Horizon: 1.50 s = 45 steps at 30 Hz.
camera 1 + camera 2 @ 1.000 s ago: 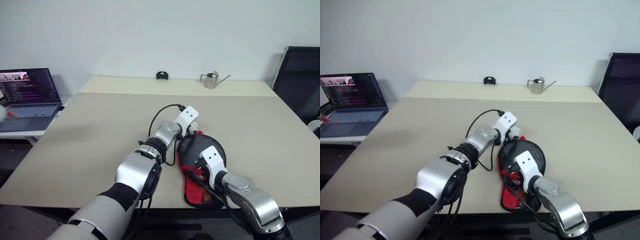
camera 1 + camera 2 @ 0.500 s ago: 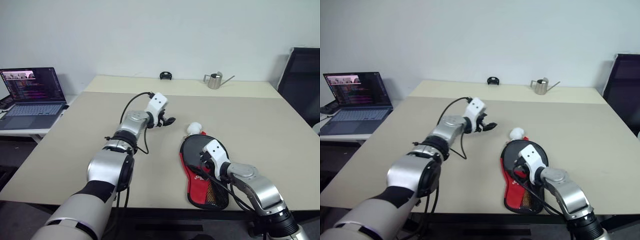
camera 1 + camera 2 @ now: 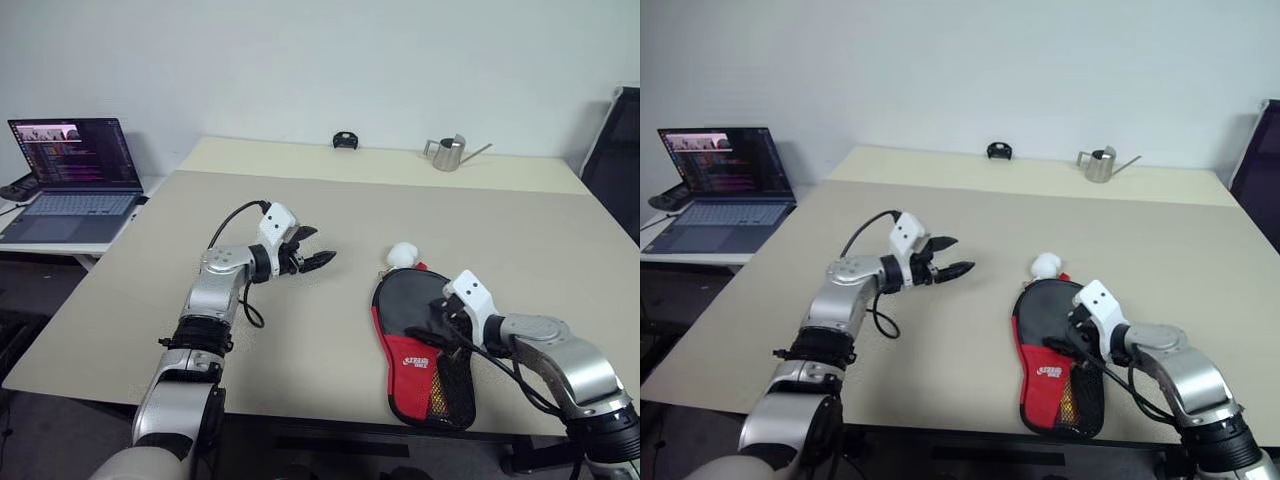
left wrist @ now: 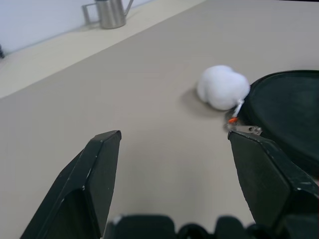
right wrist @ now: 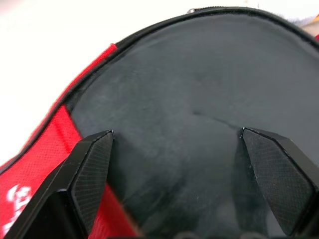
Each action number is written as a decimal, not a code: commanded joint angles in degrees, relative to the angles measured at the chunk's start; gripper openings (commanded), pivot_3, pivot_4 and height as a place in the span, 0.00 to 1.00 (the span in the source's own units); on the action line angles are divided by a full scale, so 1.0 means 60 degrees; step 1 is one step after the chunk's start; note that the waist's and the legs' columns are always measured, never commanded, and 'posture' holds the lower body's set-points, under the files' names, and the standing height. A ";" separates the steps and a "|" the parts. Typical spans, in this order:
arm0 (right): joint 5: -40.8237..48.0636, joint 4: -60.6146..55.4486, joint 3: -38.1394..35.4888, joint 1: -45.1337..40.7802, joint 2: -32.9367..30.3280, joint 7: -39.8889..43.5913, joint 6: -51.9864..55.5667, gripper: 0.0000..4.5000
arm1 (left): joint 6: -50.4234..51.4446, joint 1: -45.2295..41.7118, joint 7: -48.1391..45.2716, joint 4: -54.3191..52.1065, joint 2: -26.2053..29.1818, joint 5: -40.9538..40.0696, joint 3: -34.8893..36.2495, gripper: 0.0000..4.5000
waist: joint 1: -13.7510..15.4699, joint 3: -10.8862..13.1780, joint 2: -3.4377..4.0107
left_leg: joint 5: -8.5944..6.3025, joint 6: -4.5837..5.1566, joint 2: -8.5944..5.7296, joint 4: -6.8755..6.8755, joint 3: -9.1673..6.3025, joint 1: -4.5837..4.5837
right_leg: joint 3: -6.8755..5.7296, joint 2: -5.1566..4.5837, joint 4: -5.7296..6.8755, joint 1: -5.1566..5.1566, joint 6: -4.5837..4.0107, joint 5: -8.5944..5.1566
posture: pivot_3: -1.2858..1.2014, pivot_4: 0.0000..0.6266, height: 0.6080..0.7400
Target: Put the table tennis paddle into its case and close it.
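The case (image 3: 415, 355) lies flat near the table's front edge, right of centre: black fabric at its round far end, a red panel with white lettering, and a mesh pocket at the near end. A white pompom (image 3: 403, 254) sits at its far tip beside the zip pull (image 4: 243, 129). The table tennis paddle is hidden. My right gripper (image 3: 438, 328) hovers open just over the case's black face (image 5: 189, 89), with nothing between its fingers. My left gripper (image 3: 318, 248) is open and empty above bare table, well left of the case, pointing toward the pompom (image 4: 223, 87).
A laptop (image 3: 70, 165) stands open on a side table at the left. At the table's (image 3: 300, 200) far edge are a small metal watering can (image 3: 450, 153) and a small black object (image 3: 345, 140). A dark chair (image 3: 625, 140) stands at the right.
My left gripper has drawn away from the case's far end and moved left, over bare table. The right gripper has shifted slightly right above the case. The camera view has also shifted.
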 commanded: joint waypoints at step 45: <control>0.1345 0.3557 -0.0944 -0.4339 -0.0023 -0.1069 0.0458 1.00 | -0.0725 0.0162 -0.0498 0.1362 -0.2504 0.0381 -0.3248 0.83 | -0.0162 0.0073 0.0117 | 0.0025 0.0034 -0.0013 0.0012 0.0026 0.0015 | 0.0008 0.0006 0.0047 -0.0001 -0.0003 -0.0002 | 0.52 0.24 1.00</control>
